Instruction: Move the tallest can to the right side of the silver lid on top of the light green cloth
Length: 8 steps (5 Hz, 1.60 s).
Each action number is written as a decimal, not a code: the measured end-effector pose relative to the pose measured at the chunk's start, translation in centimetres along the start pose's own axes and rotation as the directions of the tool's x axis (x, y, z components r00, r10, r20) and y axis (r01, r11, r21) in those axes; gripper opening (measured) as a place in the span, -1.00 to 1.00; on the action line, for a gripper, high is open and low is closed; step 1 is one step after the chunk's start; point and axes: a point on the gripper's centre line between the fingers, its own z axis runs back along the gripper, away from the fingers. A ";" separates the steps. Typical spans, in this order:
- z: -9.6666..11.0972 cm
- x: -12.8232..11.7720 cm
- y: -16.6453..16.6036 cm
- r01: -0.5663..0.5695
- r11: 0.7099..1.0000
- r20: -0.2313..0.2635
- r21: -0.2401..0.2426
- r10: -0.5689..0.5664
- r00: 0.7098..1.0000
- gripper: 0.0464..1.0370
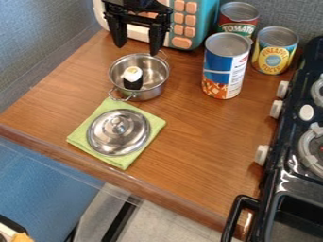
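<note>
Gripper: Black gripper [137, 50] hangs, fingers spread, at the counter's far side.
Pot: Steel pot [155, 78] holds a black-and-white object [132, 78].
Cloth: Light green cloth [127, 159] lies on the wooden counter [195, 151], silver lid [118, 132] atop it.
Cans: Blue can [225, 66], the tallest, stands upright near red can [238, 20] and yellow can [275, 50].
Stove: Black stove [285, 156] borders the counter.

Open: counter [202, 146] between green cloth [156, 124] and stove [287, 175]. Obstacles: pot [151, 93] behind cloth; red can [238, 13], yellow can [273, 60] behind blue can [217, 64]
</note>
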 end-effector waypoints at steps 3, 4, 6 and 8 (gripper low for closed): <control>1.6 3.1 -5.8 0.051 0.995 0.042 -0.085 -0.047 0.998 0.93; 3.3 5.8 -8.6 0.060 0.990 0.129 -0.130 -0.043 0.991 0.93; 2.1 8.5 -11.7 0.045 0.995 0.177 -0.090 -0.029 0.984 0.93; -0.6 9.5 -13.3 0.036 0.999 0.161 -0.041 -0.029 0.986 0.93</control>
